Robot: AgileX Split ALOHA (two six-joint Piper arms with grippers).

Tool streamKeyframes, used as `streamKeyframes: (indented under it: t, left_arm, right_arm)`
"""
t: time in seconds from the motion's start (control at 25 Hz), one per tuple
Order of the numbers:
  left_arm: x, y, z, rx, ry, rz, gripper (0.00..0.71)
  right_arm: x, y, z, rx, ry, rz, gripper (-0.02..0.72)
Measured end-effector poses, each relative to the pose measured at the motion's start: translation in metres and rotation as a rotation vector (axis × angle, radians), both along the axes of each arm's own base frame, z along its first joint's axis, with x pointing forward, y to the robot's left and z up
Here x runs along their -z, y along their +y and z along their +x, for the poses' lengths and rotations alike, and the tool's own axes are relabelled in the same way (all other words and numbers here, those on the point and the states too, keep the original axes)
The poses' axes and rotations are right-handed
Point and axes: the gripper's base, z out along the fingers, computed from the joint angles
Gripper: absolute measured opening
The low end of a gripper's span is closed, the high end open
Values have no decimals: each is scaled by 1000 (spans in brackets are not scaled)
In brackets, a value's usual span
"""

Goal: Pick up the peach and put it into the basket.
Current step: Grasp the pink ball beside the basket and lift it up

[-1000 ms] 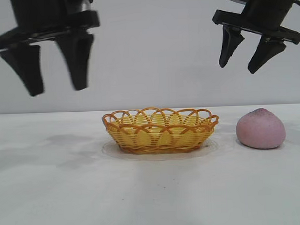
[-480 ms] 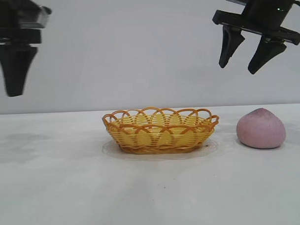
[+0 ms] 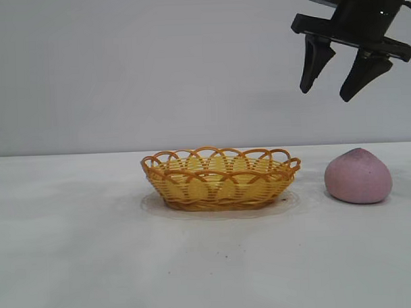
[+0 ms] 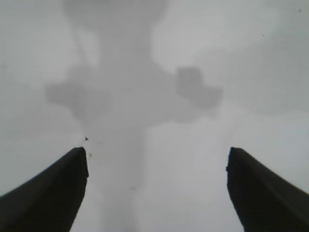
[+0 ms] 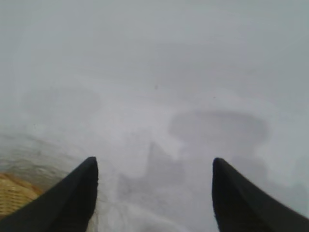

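The pink-mauve peach lies on the white table at the right, apart from the basket. The yellow woven basket with an orange looped rim stands in the middle and holds nothing that I can see; a bit of its rim shows in the right wrist view. My right gripper hangs open and empty high above the gap between basket and peach. My left gripper is out of the exterior view; its wrist view shows it open over bare table with its own shadow below.
The white table stretches to a plain grey wall behind. Nothing else stands on it.
My left gripper has moved off to the left and out of the exterior view. The right gripper, peach and basket have not moved.
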Motion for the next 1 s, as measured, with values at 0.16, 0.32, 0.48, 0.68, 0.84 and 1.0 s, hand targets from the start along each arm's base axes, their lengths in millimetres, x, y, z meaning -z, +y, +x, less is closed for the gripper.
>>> streamKeyframes:
  t: [0.16, 0.32, 0.48, 0.68, 0.84, 1.0]
  left_arm:
    - [-45, -2, -27, -2, -116, -29, 529]
    - [-89, -3, -66, 9, -235, -44, 529]
    - [-110, -3, -122, 15, -336, -45, 529]
    - [-102, -3, -198, 16, -457, -47, 529]
    - [-80, -2, -250, 19, -523, -46, 529]
    - [-55, -2, -294, 21, -608, -48, 529]
  right_arm:
    - [0, 0, 0, -1, 2, 0, 435]
    - [0, 0, 0, -1, 2, 0, 435]
    - [0, 0, 0, -2, 3, 0, 435]
    - [0, 0, -1, -5, 8, 0, 435]
    - [1, 0, -2, -22, 17, -5, 435]
    - [1, 1, -2, -27, 20, -6, 435]
